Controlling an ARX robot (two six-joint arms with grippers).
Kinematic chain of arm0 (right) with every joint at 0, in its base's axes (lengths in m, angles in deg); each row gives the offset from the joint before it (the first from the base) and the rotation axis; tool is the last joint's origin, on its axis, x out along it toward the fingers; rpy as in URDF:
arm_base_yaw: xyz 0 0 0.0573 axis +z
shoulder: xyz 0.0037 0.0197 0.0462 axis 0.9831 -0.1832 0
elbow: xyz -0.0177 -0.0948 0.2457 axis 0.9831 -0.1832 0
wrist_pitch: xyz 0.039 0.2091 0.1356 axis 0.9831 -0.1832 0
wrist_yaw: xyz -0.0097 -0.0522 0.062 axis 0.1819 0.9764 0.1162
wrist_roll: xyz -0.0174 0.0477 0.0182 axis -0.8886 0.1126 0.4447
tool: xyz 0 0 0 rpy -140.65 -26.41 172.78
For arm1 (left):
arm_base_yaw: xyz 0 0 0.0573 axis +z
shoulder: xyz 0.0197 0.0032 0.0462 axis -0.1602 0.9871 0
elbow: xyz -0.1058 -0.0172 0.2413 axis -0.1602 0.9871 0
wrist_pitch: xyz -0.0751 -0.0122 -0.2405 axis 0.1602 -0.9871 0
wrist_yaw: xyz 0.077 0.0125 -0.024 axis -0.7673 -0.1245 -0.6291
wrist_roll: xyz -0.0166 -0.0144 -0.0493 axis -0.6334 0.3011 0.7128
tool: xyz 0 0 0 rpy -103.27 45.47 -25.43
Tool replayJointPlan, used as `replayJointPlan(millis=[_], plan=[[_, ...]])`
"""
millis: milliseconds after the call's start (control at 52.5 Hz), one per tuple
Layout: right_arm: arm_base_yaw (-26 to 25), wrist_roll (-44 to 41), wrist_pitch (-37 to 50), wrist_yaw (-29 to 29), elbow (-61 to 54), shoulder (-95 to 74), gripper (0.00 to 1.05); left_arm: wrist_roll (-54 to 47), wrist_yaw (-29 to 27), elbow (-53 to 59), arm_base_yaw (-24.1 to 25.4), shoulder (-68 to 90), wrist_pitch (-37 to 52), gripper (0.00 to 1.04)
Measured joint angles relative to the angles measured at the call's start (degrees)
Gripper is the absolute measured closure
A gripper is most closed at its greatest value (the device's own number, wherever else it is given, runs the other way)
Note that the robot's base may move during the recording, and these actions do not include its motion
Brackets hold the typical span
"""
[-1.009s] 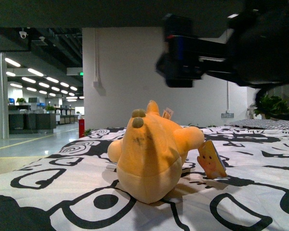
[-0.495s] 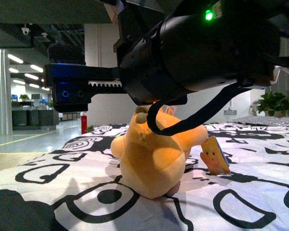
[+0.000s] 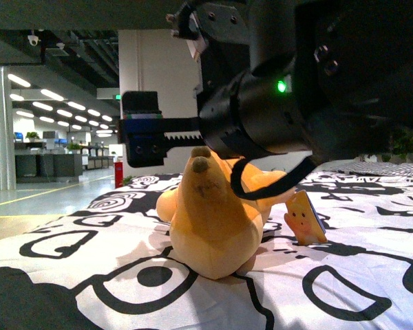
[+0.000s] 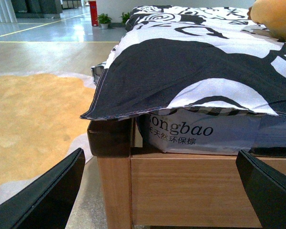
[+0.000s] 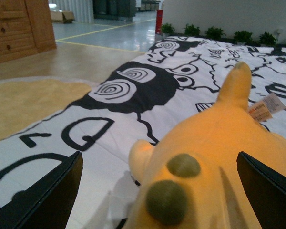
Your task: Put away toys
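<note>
One plush toy, one tag, one sheet

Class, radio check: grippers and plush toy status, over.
Right gripper open above plush toy. Left gripper open, low by bed frame. Toy on bedspread, nothing blocking.

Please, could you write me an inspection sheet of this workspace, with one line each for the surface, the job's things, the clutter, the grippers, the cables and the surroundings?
Surface: bed sheet, white with black patterns, over a mattress on a wooden bed frame.
Job's things: one orange-yellow plush toy lying on the sheet, its yellow tag beside it.
Clutter: nothing seen.
Grippers: right gripper open, close above the toy; left gripper open and empty, facing the bed's corner.
Cables: black cable loops down from the right arm in front of the toy.
Surroundings: rug, wooden cabinet, potted plants, lit office hall.
</note>
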Motion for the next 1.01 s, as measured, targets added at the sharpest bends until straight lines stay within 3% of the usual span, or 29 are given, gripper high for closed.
replayJointPlan(millis=[552,666,819,1009], plan=[[-4.1,1.9,5.0,0.1,-8.7,-2.8,0.08,0.0,0.0,0.0,0.0,0.0,0.0,0.06],[-4.1,2.3,5.7,0.3,-9.2,-2.8,0.22,0.0,0.0,0.0,0.0,0.0,0.0,0.06],[-4.1,3.5,5.9,0.2,-9.4,-1.8,0.51,0.0,0.0,0.0,0.0,0.0,0.0,0.06],[-4.7,4.2,5.5,-0.3,-8.7,0.7,0.79,0.0,0.0,0.0,0.0,0.0,0.0,0.06]])
